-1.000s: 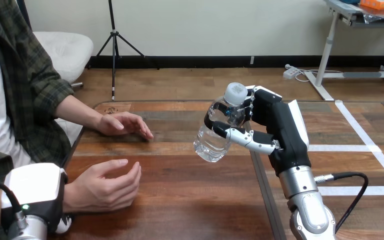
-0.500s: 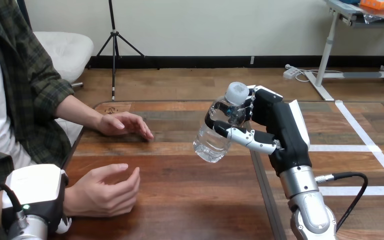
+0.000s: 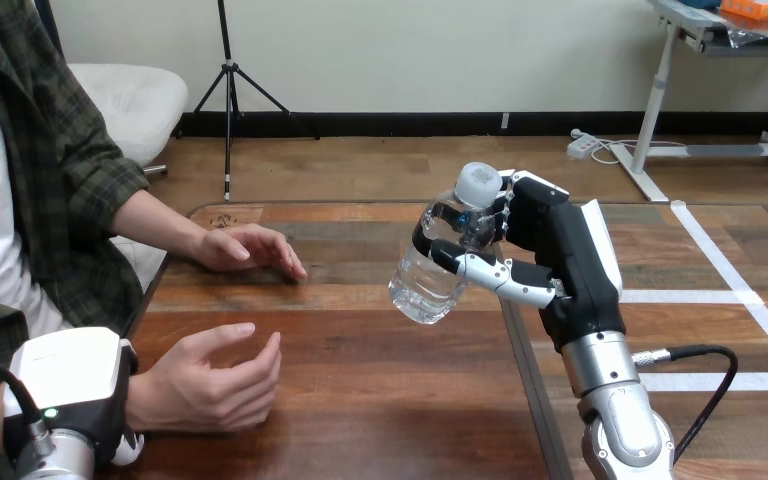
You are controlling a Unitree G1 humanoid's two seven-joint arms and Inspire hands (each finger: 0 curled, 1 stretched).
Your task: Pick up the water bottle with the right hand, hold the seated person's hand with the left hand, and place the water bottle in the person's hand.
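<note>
Where the right hand grips: one water bottle [image 3: 425, 290], off the table and tilted, cap end up beside the fingertips, base down and away from the palm.
Right hand [image 3: 560, 260]: one, black with white shells; fingers and thumb curled round the bottle's upper half.
Bottle make: clear, ribbed plastic, rounded body, see-through.
Cap [image 3: 477, 180]: one, white, round, at the hand's top edge.
Left hand [image 3: 65, 385]: one, smooth white back shell up, lying against the wrist of the person's nearer hand; whether it clasps that wrist cannot be told.
Person's hands: two, both well to the left of the right hand and apart from the bottle.
Person's nearer hand [image 3: 210, 380]: resting on the table just beyond the left hand, palm turned sideways, fingers loosely bent, holding nothing.
Person's farther hand [image 3: 250, 248]: turned on its side, thumb up, fingers loosely bent, beyond the nearer one.
Table [image 3: 360, 400]: one, dark brown wood planks with a glossy grain, below the right hand.
</note>
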